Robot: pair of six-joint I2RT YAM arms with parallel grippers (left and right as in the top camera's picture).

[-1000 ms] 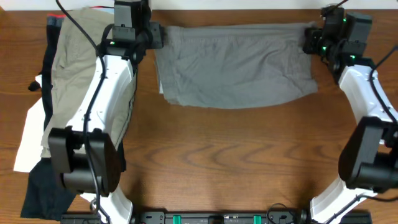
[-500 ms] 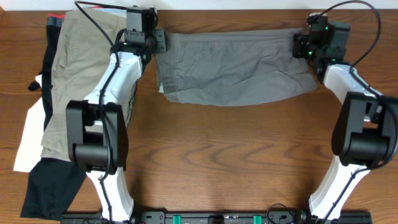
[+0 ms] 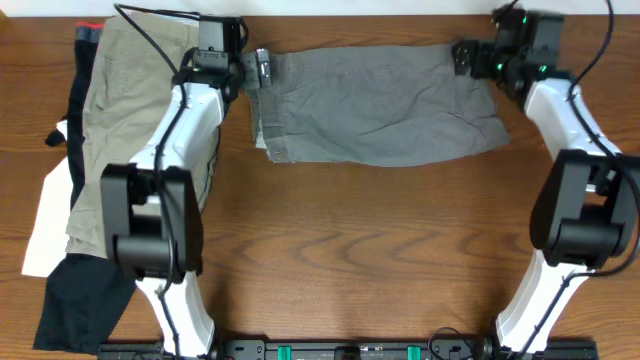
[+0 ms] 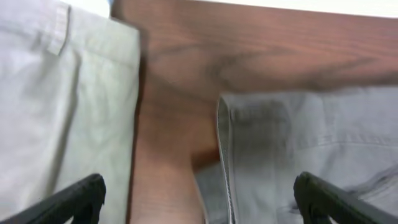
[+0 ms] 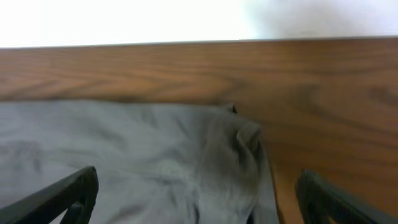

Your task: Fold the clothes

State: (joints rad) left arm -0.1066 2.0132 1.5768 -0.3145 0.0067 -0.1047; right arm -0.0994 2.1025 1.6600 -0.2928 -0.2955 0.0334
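Lying flat across the far part of the wooden table point(image 3: 350, 250), the grey shorts point(image 3: 375, 105) are spreading sideways between the two arms, wrinkled, with a paler folded strip showing along their left edge. The left gripper point(image 3: 260, 68) is hovering at the shorts' far-left corner, and its wrist camera is showing the left gripper point(image 4: 199, 196) with both dark fingers point(image 4: 81, 196) standing wide apart at the bottom corners of the picture; the stitched edge of the grey shorts point(image 4: 280, 149) is lying on the wood below, between the fingers, and nothing is being pinched. The right gripper point(image 3: 463, 57) is hanging at the far-right corner of the cloth, and from its own camera the right gripper point(image 5: 198, 190) is likewise gaping fully, its fingers point(image 5: 74, 190) spread to either side, with the bunched corner of the grey shorts point(image 5: 155, 155) resting on the table beneath and not being held. Off to the left side, khaki-tan shorts point(image 3: 110, 120) are sprawling over a pile, with a white garment point(image 3: 45, 225) and a black garment point(image 3: 70, 300) peeking out from under them near the table's edge.
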